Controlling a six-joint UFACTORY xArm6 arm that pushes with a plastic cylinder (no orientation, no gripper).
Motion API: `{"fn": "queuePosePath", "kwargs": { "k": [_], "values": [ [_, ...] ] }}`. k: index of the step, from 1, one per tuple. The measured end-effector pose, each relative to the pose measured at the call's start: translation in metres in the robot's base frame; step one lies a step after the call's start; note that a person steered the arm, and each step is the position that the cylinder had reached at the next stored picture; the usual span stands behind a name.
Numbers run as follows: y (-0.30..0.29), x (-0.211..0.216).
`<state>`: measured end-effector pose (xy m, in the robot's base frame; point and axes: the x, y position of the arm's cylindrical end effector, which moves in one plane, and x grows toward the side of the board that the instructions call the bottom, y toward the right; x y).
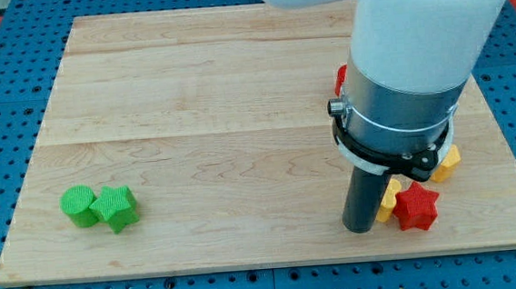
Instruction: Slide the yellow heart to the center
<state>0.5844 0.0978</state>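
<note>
Claw there is none on this arm, so nothing opens, closes or grips; it ends in a dark rod, and my tip [360, 230] rests on the tabletop [199, 85] near the bottom right of the view.

From the one camera view, a yellow block [389, 199] sits just to the right of my tip, apparently touching the rod. The rod hides most of it, so its shape cannot be made out, though I judge it to be the heart the task names. A red star [416, 206] presses against its right side. A second yellow block [447, 162] lies a little further right and up, half under the arm's pale housing [415, 51]. A red block [339, 79] peeks out at the housing's left edge.

Far off at the bottom left, a green round block [79, 206] and a green angular block [115, 209] sit touching each other, well clear of the work.

The board's middle lies up and to the left of the yellow block, while my tip stands on that same left side. It would probably need to come round to the lower right to push. The red star crowds that spot, which could drag it along.
</note>
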Motion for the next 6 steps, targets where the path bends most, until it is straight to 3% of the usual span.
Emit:
{"fn": "queuePosePath", "kwargs": {
  "k": [6],
  "values": [
    [0.051, 0.007]
  ]
}}
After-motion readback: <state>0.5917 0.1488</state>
